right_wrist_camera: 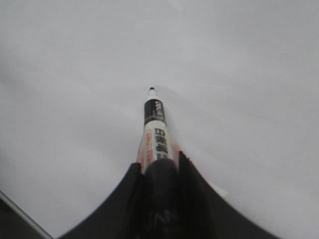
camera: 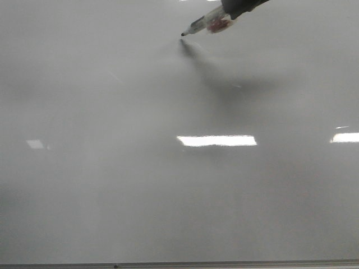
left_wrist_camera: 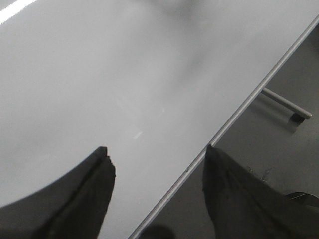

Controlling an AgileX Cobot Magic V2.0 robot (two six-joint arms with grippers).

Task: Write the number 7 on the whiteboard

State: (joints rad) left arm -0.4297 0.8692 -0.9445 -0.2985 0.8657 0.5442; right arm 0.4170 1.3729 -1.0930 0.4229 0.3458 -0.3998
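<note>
Starting nearest, the left gripper [left_wrist_camera: 157, 172] hangs wide apart and empty over the whiteboard's [camera: 112, 196] metal bottom edge; far up it, the right gripper [right_wrist_camera: 158, 164] clamps a marker [camera: 202, 23], tip close to the surface. No 7 visible, everything left.

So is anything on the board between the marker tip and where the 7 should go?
Nothing visible: the right tool holds the marker above bare whiteboard, showing only glare and shadow.

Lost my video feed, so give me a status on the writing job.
Right gripper shut on marker, tip just off whiteboard. Left gripper open, empty. No 7 visible on the board. Nothing in the way.
</note>
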